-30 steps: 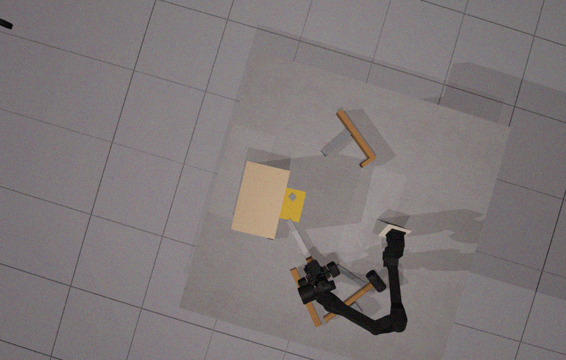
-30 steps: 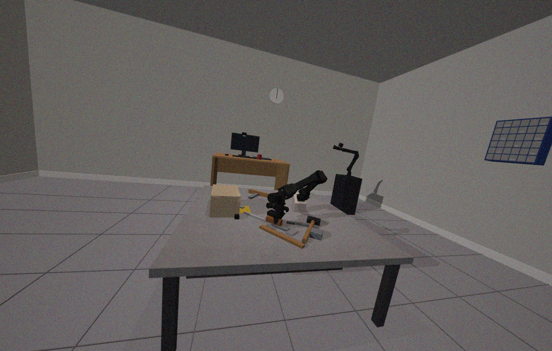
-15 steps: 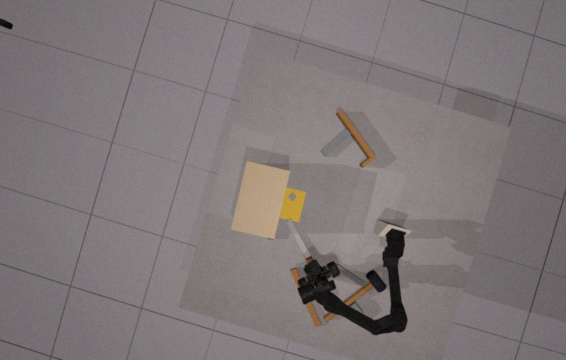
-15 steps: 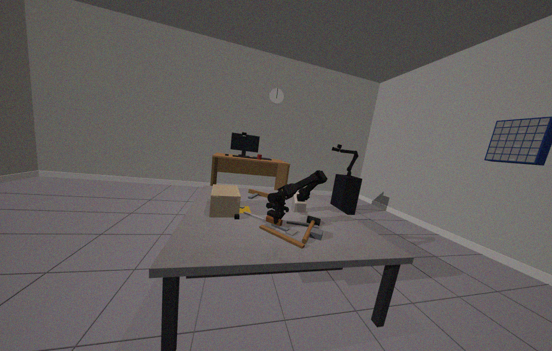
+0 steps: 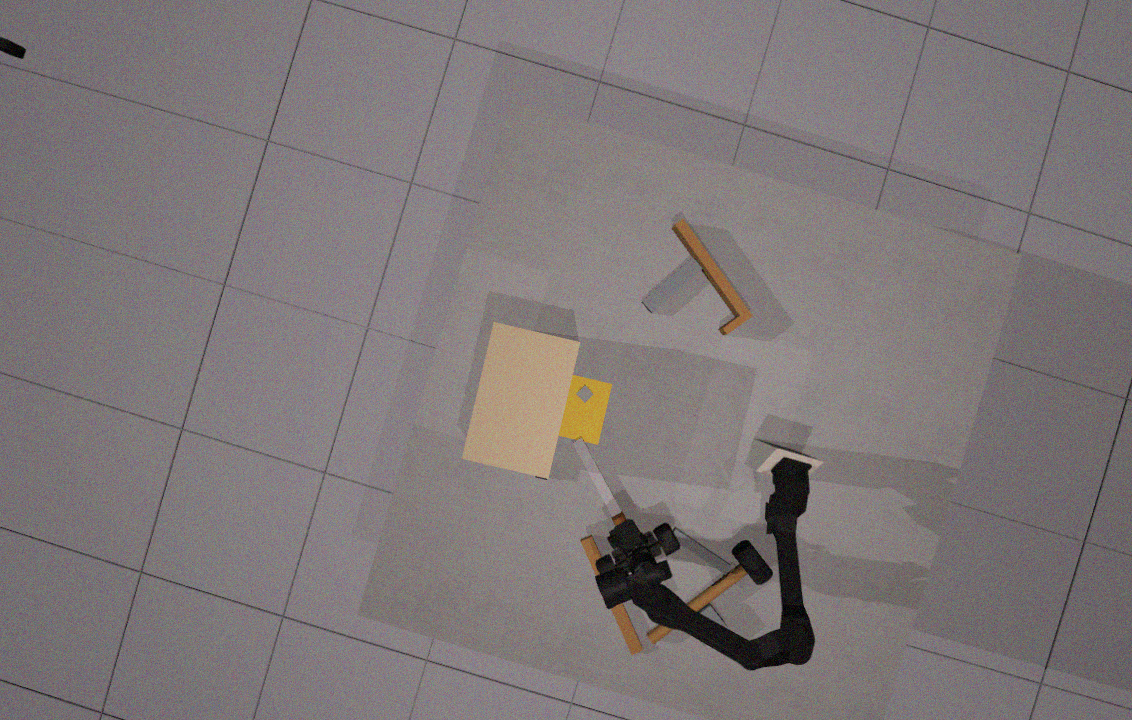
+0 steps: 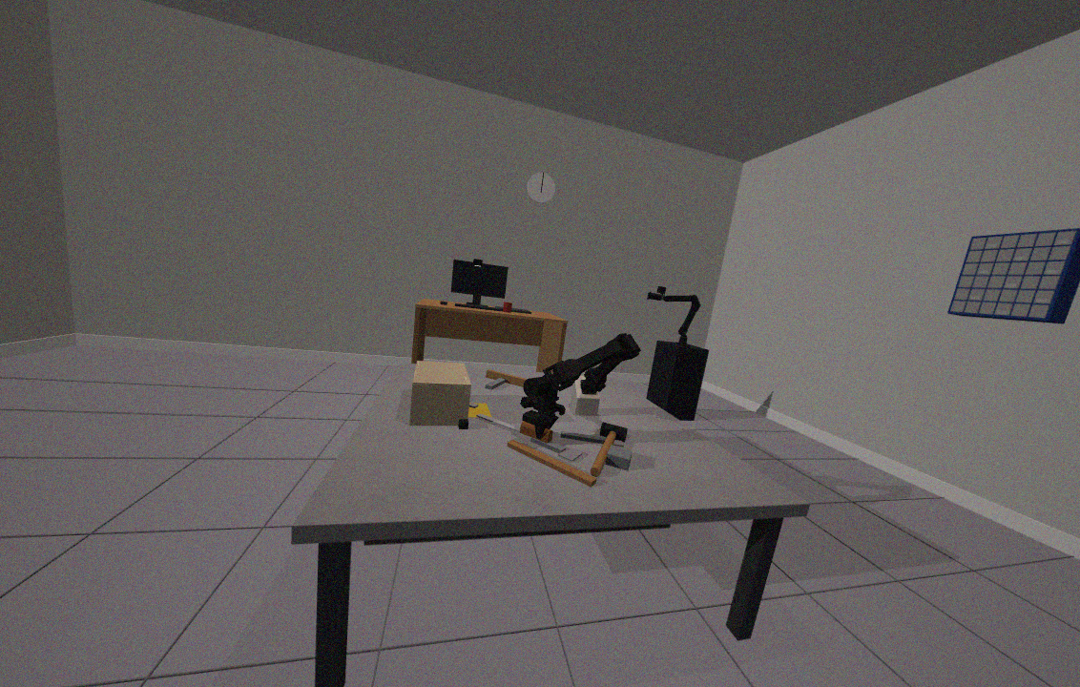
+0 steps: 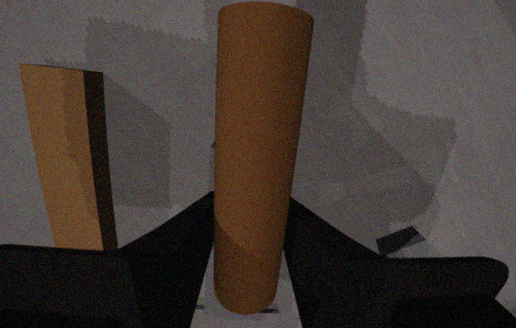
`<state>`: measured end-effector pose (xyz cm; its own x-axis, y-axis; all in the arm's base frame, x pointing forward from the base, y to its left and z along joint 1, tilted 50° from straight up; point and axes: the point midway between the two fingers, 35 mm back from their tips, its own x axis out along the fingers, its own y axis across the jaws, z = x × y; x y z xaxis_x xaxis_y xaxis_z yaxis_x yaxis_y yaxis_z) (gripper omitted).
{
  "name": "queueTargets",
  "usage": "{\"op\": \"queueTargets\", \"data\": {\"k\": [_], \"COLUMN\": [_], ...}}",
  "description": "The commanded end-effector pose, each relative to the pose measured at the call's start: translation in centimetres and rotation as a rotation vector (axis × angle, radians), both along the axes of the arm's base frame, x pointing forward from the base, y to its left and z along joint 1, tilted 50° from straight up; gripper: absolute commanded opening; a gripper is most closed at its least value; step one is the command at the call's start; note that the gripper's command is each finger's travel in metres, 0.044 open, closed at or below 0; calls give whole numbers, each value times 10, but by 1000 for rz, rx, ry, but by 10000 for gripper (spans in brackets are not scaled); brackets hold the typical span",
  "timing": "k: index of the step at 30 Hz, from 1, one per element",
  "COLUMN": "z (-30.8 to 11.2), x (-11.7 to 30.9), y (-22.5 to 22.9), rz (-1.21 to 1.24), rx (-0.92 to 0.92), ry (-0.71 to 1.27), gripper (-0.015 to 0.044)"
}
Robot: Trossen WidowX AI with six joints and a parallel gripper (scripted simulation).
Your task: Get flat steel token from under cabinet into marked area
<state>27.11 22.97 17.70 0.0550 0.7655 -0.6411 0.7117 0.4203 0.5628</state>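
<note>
My gripper (image 5: 630, 537) (image 6: 539, 433) (image 7: 249, 200) is shut on the round wooden handle (image 7: 258, 137) of a tool. Its thin grey blade (image 5: 597, 477) (image 6: 497, 423) reaches toward the cabinet (image 5: 521, 400) (image 6: 440, 392). The blade's end is at the near edge of the yellow marked area (image 5: 586, 425) (image 6: 483, 412), close to the cabinet's front. A small grey diamond-shaped patch (image 5: 584, 393), which looks like the token, shows flat on the yellow, apart from the blade and with yellow around it. The space under the cabinet is hidden.
A wooden bar (image 5: 626, 628) (image 6: 550, 462) (image 7: 68, 159) lies beside the gripper. A black-headed mallet (image 5: 751, 562) (image 6: 612, 430) lies beneath the arm. An L-shaped wooden piece (image 5: 713, 268) with a grey blade lies across the table. The arm's base stands on a pale block (image 6: 586, 405).
</note>
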Motion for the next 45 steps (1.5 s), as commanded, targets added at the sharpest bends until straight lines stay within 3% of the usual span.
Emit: {"op": "queueTargets", "data": {"k": [1, 22, 39, 45], "z": [-5, -5, 13, 48], "x": [-10, -10, 3, 2], "y": [8, 8, -18, -59], "rz": [30, 30, 9, 25], "rx": [-1, -1, -11, -15], "ry": [20, 20, 4, 18], "gripper": [0, 0, 440, 440]}}
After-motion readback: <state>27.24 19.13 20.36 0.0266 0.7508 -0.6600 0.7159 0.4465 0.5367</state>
